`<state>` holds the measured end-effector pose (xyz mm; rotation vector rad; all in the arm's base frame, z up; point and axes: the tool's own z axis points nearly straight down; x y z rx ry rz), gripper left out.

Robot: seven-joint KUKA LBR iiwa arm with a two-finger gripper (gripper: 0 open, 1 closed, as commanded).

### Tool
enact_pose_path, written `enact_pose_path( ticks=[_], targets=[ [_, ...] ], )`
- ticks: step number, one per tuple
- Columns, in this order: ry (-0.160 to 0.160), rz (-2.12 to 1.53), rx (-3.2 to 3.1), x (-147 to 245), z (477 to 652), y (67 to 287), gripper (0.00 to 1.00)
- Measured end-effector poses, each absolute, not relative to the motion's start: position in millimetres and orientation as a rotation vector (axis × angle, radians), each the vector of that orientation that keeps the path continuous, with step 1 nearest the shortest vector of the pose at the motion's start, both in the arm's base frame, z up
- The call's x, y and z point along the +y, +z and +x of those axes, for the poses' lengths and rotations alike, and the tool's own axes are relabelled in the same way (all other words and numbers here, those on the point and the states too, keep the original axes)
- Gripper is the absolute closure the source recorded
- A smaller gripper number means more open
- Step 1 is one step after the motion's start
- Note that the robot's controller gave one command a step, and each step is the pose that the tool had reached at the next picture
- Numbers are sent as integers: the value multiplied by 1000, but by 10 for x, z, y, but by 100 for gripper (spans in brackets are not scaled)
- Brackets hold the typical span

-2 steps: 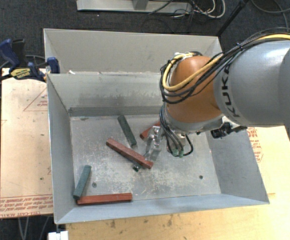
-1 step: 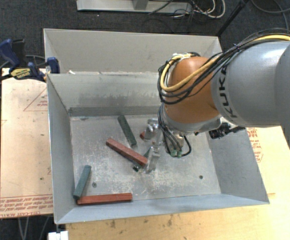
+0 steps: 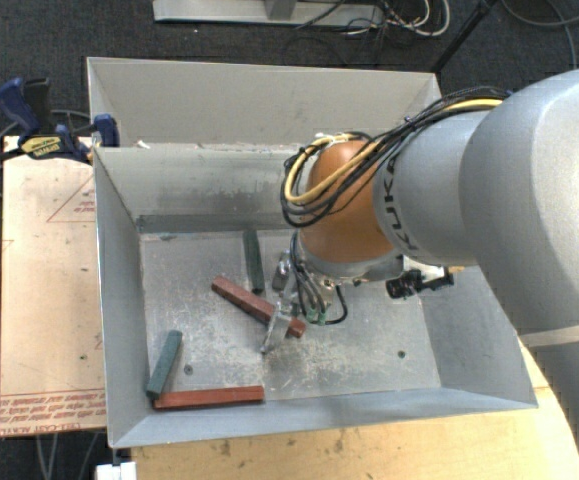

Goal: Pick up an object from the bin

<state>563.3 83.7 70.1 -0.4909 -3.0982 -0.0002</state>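
In the grey metal bin (image 3: 119,298), we see the arm's tool (image 3: 283,330) down at the right end of a reddish-brown bar (image 3: 241,298) lying slantwise mid-floor; we cannot tell whether the tool is open or closed. A dark green bar (image 3: 253,260) lies just beyond, and a grey-green block (image 3: 165,363) and a long red bar (image 3: 209,398) lie near left.

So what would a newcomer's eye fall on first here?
The big grey arm with its orange wrist cover, reaching in from the right, pincer down at the right end of a slanted red-brown bar in the middle of the bin. Then the other bars: a dark green bar just behind it, a grey-green bar and a second red-brown bar at the front left.
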Motion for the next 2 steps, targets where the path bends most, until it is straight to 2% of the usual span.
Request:
enact_pose_path(
  ticks=[1, 2],
  targets=[
    [-3, -494, -3102, 835, 5647, 733, 100],
    [-2, 177, -3147, 796, 5829, 2605, 100]
  ],
)
